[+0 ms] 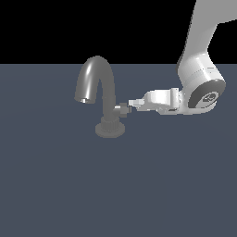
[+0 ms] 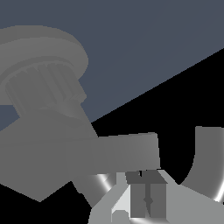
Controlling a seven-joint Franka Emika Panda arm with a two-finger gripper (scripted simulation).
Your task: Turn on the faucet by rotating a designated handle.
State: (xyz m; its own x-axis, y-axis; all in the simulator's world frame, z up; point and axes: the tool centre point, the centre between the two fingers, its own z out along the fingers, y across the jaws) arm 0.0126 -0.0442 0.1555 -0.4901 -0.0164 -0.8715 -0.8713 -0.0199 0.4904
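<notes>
The faucet (image 1: 98, 88) stands at centre-left of the exterior frame on a plain blue-grey surface (image 1: 115, 185), its arched spout opening toward the frame's left and its ringed base resting flat on that surface. The handle (image 1: 121, 109) projects from the stem toward the frame's right, and the gripper (image 1: 132, 103), reaching in horizontally from the right, sits at its tip. Whether the fingers are spread or closed on the stub cannot be told; in the wrist view the faucet body fills the left half, close to the camera.

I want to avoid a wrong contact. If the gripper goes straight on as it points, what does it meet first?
Most likely the handle: the gripper points level at it, already next to it. The faucet stem lies just behind.
</notes>
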